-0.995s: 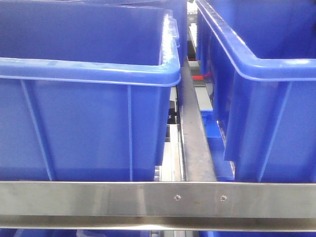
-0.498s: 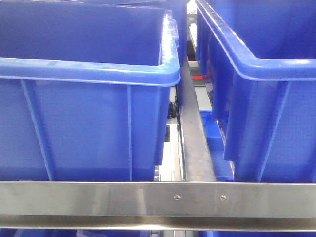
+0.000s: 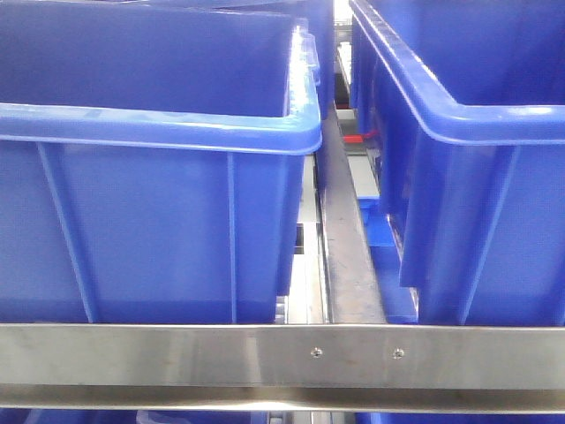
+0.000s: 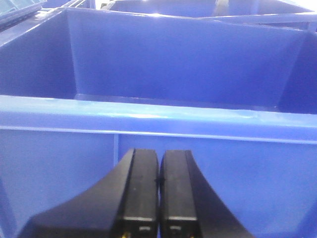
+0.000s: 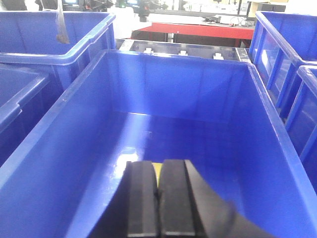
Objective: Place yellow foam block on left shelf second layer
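In the front view, two big blue bins filled most of the frame. The left bin (image 3: 159, 221) sat on the left side, and its thick rim ran across the upper left. The right bin (image 3: 477, 177) stood on the right side. A thin gap ran between them down the middle, with a gray metal bar (image 3: 349, 256) lying in it. A shiny steel rail (image 3: 282, 358) crossed the whole bottom of the frame, just in front of both bins.

In the left wrist view, the left gripper (image 4: 158, 198) was at the bottom middle. Its two black fingers (image 4: 141, 193) were pressed together with nothing between them. It sat just outside a blue bin's near wall (image 4: 158, 119), below the rim. The inside of that bin looked wide and roomy.

In the right wrist view, the right gripper (image 5: 158, 198) hung over a deep blue bin (image 5: 44, 148), at the bottom middle. Its fingers (image 5: 141, 198) were closed. A small bit of the yellow foam block (image 5: 156, 170) peeked out at the tips, seemingly pinched there. More blue bins stood at the left and right edges.
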